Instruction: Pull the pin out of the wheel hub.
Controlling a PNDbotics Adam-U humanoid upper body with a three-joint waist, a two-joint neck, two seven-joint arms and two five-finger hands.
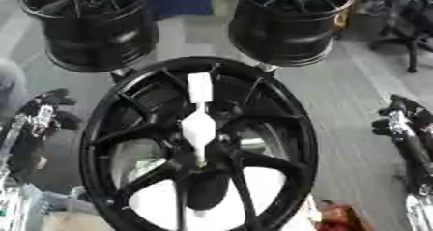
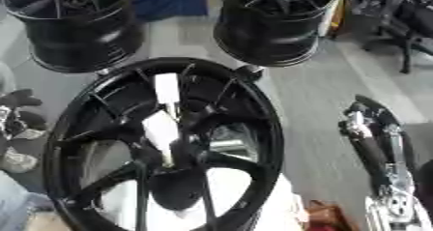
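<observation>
White pin (image 1: 199, 123) seated in wheel hub (image 1: 127, 104) | left robot hand (image 1: 42, 111), right robot hand (image 2: 365, 128): fingers seemingly curled, empty

Both views look steeply down from the robot's head, side by side, close above a black wheel (image 1: 199, 145) that fills the middle. They share nearly everything: the white pin (image 1: 199, 113) at its hub and two more wheels (image 2: 270, 22) on the floor beyond. The right eye view sits slightly rightward.
</observation>
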